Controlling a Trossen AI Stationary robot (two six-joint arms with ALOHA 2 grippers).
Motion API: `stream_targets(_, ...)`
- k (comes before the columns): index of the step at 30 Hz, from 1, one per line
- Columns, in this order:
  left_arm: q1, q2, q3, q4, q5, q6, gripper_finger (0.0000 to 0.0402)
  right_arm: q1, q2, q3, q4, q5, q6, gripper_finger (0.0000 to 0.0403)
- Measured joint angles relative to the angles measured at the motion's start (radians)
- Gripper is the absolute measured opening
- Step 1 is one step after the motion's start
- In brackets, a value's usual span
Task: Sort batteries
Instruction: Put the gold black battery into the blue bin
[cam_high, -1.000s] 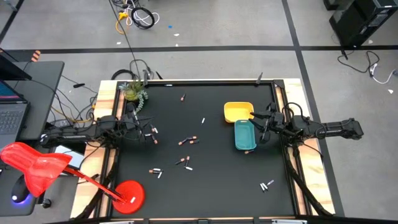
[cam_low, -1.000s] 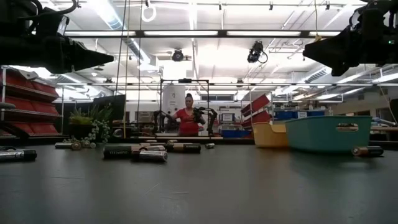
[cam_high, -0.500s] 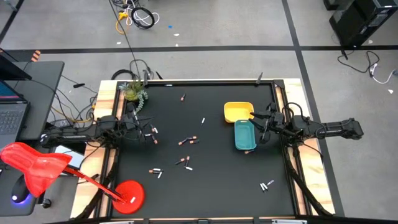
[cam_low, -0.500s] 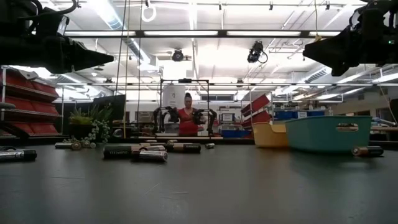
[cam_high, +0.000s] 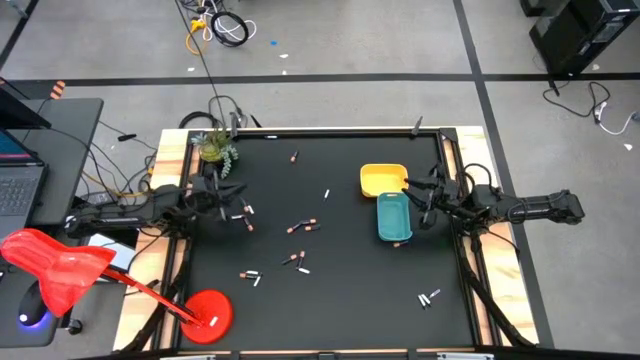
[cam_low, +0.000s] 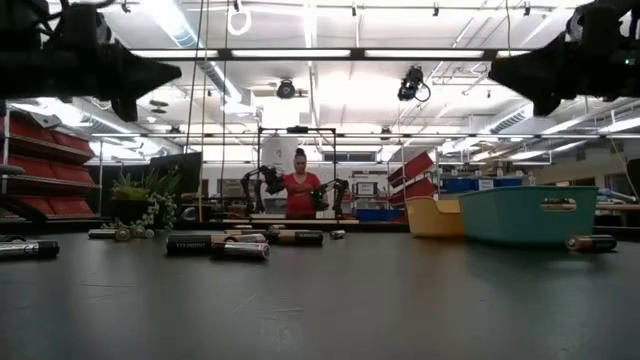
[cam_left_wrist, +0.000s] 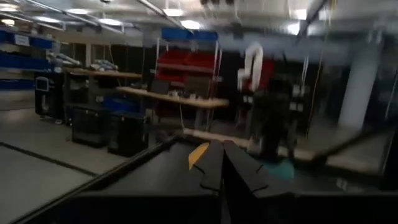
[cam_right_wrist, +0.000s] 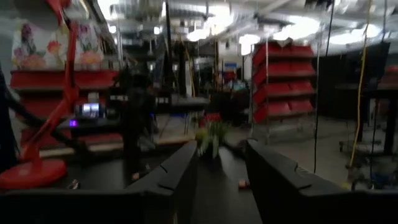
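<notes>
Across the black table (cam_high: 340, 300) the batteries lie scattered flat, none in a tray. 1 battery near the far edge (cam_high: 294, 157) points roughly toward the far side, and a pale one (cam_high: 327, 193) nearer the middle is tilted on a slant. At the centre a small group (cam_high: 303, 226) lies with long axes mostly left to right, copper ends showing. Just below it, another pair (cam_high: 297, 262) sits at a diagonal, and 2 more (cam_high: 250, 275) rest toward the left front, lengthwise across the table. A last pair (cam_high: 430, 297) lies near the right front corner, angled. Some batteries (cam_high: 243, 213) lie just beside the left gripper (cam_high: 232, 203), which hangs above the table at the left side; its own camera shows the 2 dark fingers (cam_left_wrist: 214, 168) pressed together with nothing between them. The right gripper (cam_high: 420, 205) hovers beside the right edge of the teal tray (cam_high: 393, 217), which touches the yellow tray (cam_high: 383, 180) behind it; its fingers (cam_right_wrist: 177, 177) stand spread apart and hold nothing. From table height, batteries (cam_low: 222, 243) show as low dark cylinders lying on their sides, one (cam_low: 592, 242) beside the teal tray (cam_low: 528, 214).
</notes>
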Motion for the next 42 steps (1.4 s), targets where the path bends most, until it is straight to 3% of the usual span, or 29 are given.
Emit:
stream_targets(4,0.000,0.000,0.000,0.084,0.024,-0.058,0.0014,0.000,0.000,0.000,0.065,-0.032,-0.006,0.0145)
stream_targets(10,-0.001,0.001,0.000,0.158,0.142,-0.092,0.0014,0.000,0.000,0.000,0.091,-0.270,0.054,0.0145)
stream_targets(20,-0.001,0.001,0.000,0.145,0.093,-0.086,0.0014,0.000,0.002,0.000,0.130,-0.269,0.048,0.0145)
stream_targets(24,-0.001,0.000,0.000,0.152,0.052,-0.086,0.0014,0.003,0.028,0.045,-0.009,-0.286,0.044,0.0145)
stream_targets(28,-0.001,0.000,0.000,0.160,-0.014,-0.121,0.0014,0.027,0.125,0.141,-0.266,-0.193,0.062,0.0144)
stream_targets(32,-0.001,0.000,0.000,0.152,-0.034,-0.183,0.0015,0.086,0.269,0.239,-0.424,-0.193,0.091,0.0134)
stream_targets(37,-0.001,0.002,0.000,0.151,0.014,-0.118,0.0015,0.193,0.445,0.292,-0.434,-0.210,0.074,0.0103)
stream_targets(42,-0.001,0.002,0.000,0.161,-0.035,0.032,0.0028,0.258,0.614,0.352,-0.379,-0.093,0.100,0.0072)
